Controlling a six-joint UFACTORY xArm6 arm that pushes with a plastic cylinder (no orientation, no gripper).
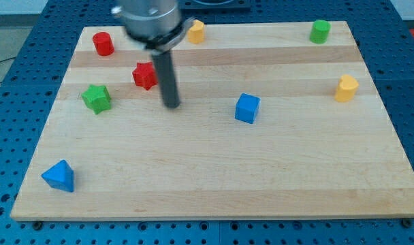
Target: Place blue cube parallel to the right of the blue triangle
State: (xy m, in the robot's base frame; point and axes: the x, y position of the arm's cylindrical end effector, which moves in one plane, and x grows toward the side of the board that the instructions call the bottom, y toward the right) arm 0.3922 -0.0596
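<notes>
The blue cube (247, 108) sits on the wooden board right of the middle. The blue triangle (59, 176) lies near the board's bottom left corner, far from the cube. My tip (171, 105) is moving fast, low over the board, left of the blue cube, about a hundred pixels from it, and just right of and below the red star (145, 75). It touches no block.
A green star (97, 98) lies at the left. A red cylinder (103, 43) is at the top left, a yellow block (195, 31) at the top middle, a green block (320, 30) at the top right, a yellow block (346, 88) at the right edge.
</notes>
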